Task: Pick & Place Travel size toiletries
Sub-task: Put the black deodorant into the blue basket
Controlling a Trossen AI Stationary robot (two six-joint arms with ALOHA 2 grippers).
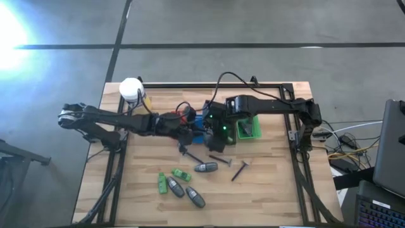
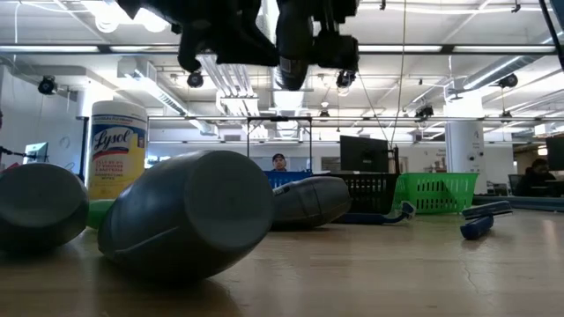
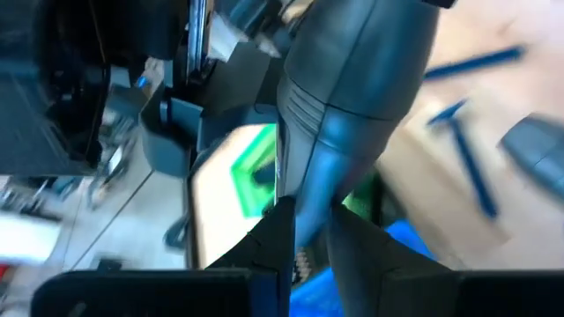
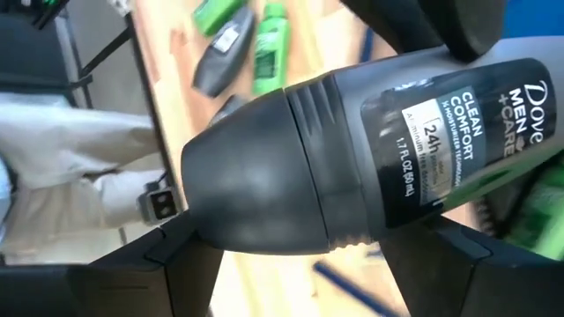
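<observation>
Closest to the low camera is a grey bottle (image 2: 185, 216) lying on its side on the wooden table (image 2: 370, 273). A wipes tub (image 2: 117, 150) and a green basket (image 2: 436, 192) stand further back, and a person (image 2: 278, 162) sits far off in the open office under strip lights.

From above, the left gripper (image 1: 190, 128) and right gripper (image 1: 215, 130) meet mid-table by the baskets. Loose green bottles (image 1: 162, 183) and razors (image 1: 239, 170) are scattered nearer the front edge.

The left wrist view shows its fingers pinching the narrow end of a deodorant bottle (image 3: 352, 106).

In the right wrist view, the jaws are spread wide around the body of what looks like the same bottle, held off the table.

Looks like a hand-over mid-air. Next, one gripper probably has to let go so the other can carry the bottle to a basket. The risk is it slipping in the swap.
</observation>
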